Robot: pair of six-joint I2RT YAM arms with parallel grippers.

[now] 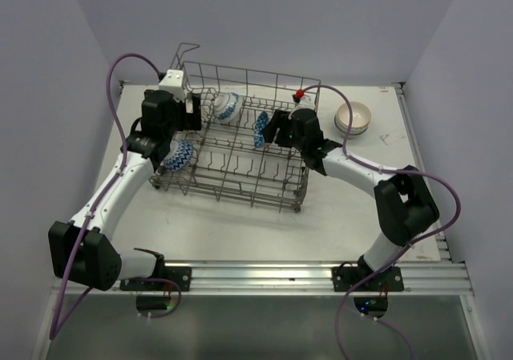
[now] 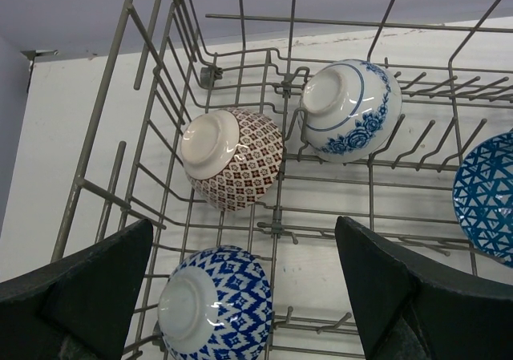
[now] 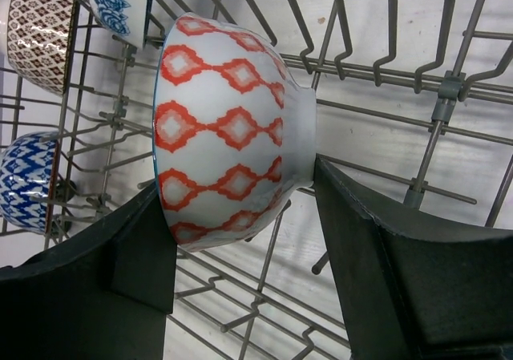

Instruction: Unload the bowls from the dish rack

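Note:
The grey wire dish rack (image 1: 240, 185) stands mid-table. My right gripper (image 1: 272, 127) is inside it, shut on a white bowl with red diamonds (image 3: 228, 127) standing on edge, one finger at the rim and one at the foot; the top view shows its blue inside (image 1: 260, 129). My left gripper (image 1: 196, 111) hovers open and empty over the rack's left end. In the left wrist view it (image 2: 243, 232) is above a blue-diamond bowl (image 2: 215, 304), with a brown-patterned bowl (image 2: 232, 158) and a blue-floral bowl (image 2: 351, 110) beyond.
Stacked pale bowls (image 1: 353, 118) sit on the table right of the rack. The rack's raised wire handle (image 1: 186, 51) is at its far left corner. Upright tines (image 3: 385, 23) surround the held bowl. Walls close off the table's left, back and right.

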